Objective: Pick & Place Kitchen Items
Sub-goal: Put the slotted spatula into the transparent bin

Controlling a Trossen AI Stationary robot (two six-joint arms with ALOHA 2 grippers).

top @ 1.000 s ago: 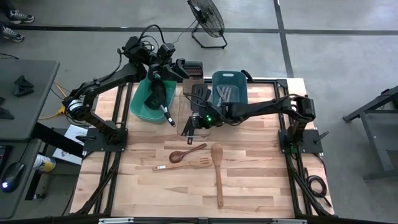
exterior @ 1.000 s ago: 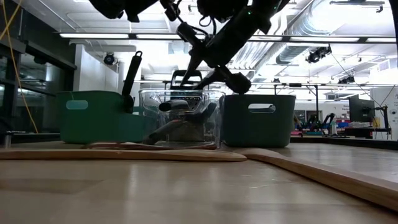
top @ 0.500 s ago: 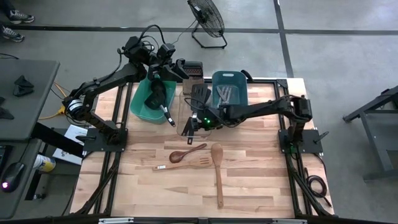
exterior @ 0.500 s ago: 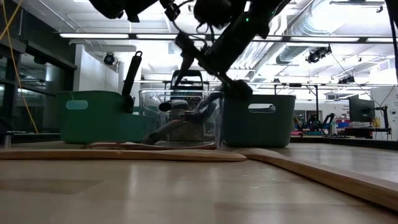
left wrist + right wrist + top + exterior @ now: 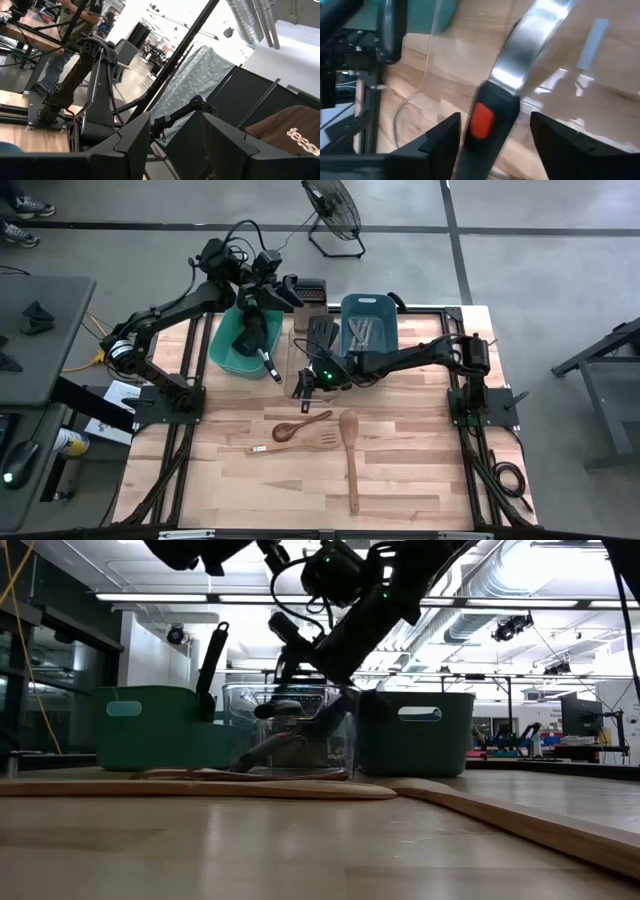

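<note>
Table (image 5: 400, 480): three wooden utensils (image 5: 348, 442) lying near centre, untouched.
Teal tub (image 5: 225, 350), far left: black ladle (image 5: 262, 356) propped inside.
Clear tub (image 5: 318, 345), far centre: black turner (image 5: 321, 332) and tongs (image 5: 520, 65) inside.
Blue tub (image 5: 372, 308), far right: silver knives (image 5: 362, 330) inside.
Left gripper (image 5: 262, 302): parked high over teal tub, fingers (image 5: 135, 142) apart, empty.
Right gripper (image 5: 312, 376): over clear tub; shifted left and lower than a second ago; jaws parted, tongs handle between fingers (image 5: 442, 137), unclamped.
Judgement: tongs about to be gripped.
</note>
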